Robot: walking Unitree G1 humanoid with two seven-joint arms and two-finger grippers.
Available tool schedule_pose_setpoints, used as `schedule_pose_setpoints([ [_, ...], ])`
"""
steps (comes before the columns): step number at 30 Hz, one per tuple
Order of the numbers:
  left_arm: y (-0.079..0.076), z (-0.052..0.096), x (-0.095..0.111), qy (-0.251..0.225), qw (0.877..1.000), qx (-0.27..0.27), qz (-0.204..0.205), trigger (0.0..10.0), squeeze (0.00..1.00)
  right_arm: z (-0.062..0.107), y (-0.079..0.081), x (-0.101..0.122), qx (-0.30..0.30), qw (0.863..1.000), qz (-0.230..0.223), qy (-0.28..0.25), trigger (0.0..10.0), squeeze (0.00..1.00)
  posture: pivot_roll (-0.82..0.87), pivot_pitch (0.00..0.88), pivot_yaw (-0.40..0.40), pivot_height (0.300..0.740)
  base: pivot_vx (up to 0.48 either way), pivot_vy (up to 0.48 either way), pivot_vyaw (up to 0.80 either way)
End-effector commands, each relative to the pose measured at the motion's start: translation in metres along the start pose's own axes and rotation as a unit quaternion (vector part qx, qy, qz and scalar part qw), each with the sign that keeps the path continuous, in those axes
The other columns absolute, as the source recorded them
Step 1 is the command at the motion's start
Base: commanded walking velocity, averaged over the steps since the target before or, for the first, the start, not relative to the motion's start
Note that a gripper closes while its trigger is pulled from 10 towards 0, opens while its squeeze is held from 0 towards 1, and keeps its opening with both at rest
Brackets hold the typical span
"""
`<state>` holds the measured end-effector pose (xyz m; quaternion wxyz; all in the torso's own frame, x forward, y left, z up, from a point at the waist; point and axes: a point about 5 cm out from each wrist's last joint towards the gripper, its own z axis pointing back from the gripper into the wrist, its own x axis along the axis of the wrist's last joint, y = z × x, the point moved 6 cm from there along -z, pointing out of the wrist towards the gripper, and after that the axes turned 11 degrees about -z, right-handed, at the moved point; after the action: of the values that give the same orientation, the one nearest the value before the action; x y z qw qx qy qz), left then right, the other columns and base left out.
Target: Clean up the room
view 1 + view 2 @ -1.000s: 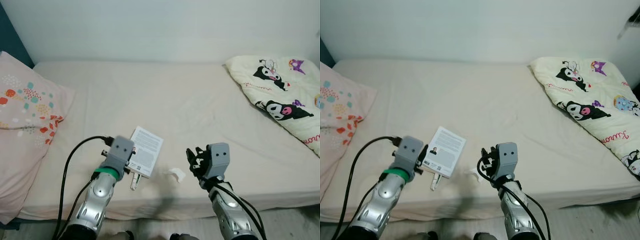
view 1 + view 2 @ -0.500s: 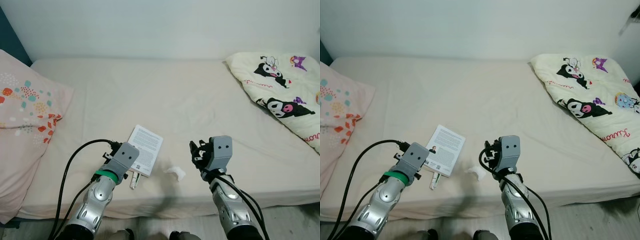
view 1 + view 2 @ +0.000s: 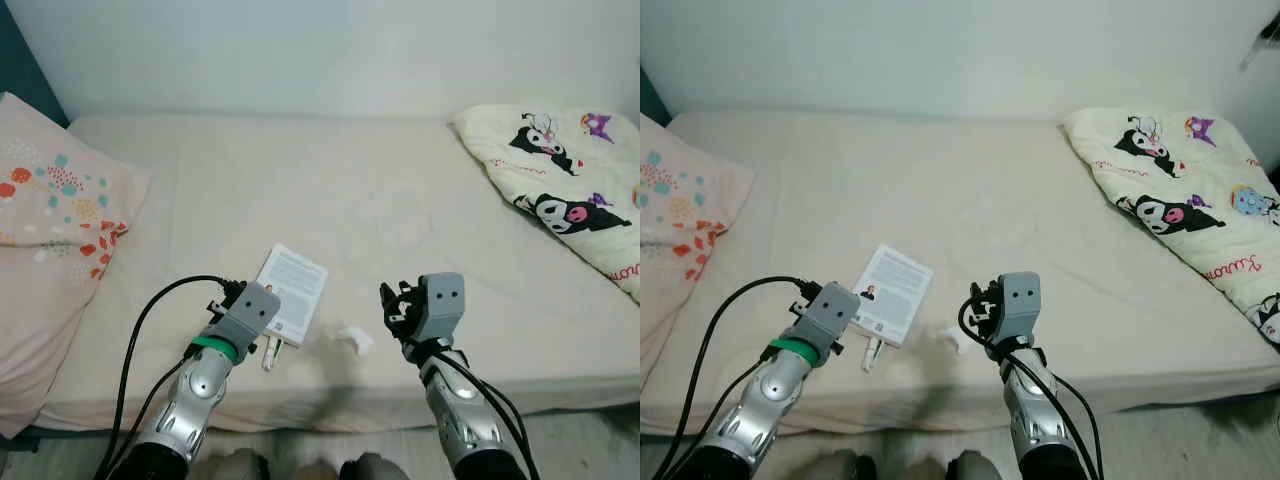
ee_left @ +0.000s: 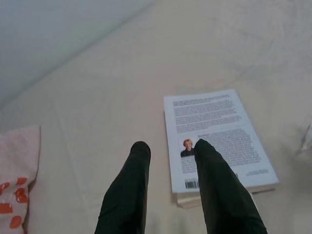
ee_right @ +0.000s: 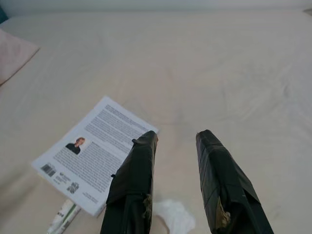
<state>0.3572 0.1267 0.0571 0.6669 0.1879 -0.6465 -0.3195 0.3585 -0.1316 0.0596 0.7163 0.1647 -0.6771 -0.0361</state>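
Observation:
A white book (image 3: pixel 294 296) lies back cover up on the bed (image 3: pixel 300 180), near its front edge. A small tube (image 3: pixel 871 352) pokes out from under the book's near corner. A crumpled white tissue (image 3: pixel 356 339) sits just right of the book. My left gripper (image 4: pixel 168 147) hovers over the book's near-left corner, open, with nothing between its fingers. My right gripper (image 5: pixel 178 137) hangs right of the tissue (image 5: pixel 173 215), also open and holding nothing; from its wrist the book (image 5: pixel 95 153) and the tube (image 5: pixel 62 215) lie to the left.
A pink pillow (image 3: pixel 50 230) with a coloured pattern covers the bed's left end. A cream quilt (image 3: pixel 560 190) with cartoon prints is bunched at the right end. A pale wall runs behind the bed. The mattress edge and floor are just below my arms.
The whole view has shifted slightly. My left gripper has barely moved. The right gripper has barely moved.

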Motion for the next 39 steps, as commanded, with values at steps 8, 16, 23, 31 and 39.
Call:
schedule_pose_setpoints([
  [8,-0.007,0.003,-0.007,0.009,1.000,-0.008,-0.001,10.0,0.00,0.004,-0.004,-0.007,-0.011,1.000,-0.016,0.005,10.0,0.00,0.01,0.073,0.015,0.625,0.000,0.000,0.00],
  [16,-0.006,0.004,-0.008,0.009,1.000,-0.008,-0.004,10.0,0.00,0.004,-0.005,-0.008,-0.016,0.999,-0.034,0.004,10.0,0.00,0.02,0.079,0.020,0.625,0.000,0.000,0.00],
  [23,0.000,0.002,-0.008,0.012,0.999,0.011,-0.033,10.0,0.00,0.003,0.005,-0.008,0.012,0.996,-0.087,0.004,10.0,0.00,0.03,0.097,0.019,0.625,0.000,0.000,0.00],
  [31,0.005,-0.003,-0.014,0.035,0.994,0.036,-0.099,10.0,0.00,0.002,0.017,-0.011,0.043,0.991,-0.122,0.016,10.0,0.00,0.04,0.114,0.016,0.625,0.000,0.000,0.00],
  [39,0.012,-0.007,-0.015,0.047,0.994,0.050,-0.085,10.0,0.00,-0.005,0.011,-0.014,0.026,0.995,-0.097,0.029,10.0,0.00,0.04,0.129,0.014,0.610,0.000,0.000,0.00],
])
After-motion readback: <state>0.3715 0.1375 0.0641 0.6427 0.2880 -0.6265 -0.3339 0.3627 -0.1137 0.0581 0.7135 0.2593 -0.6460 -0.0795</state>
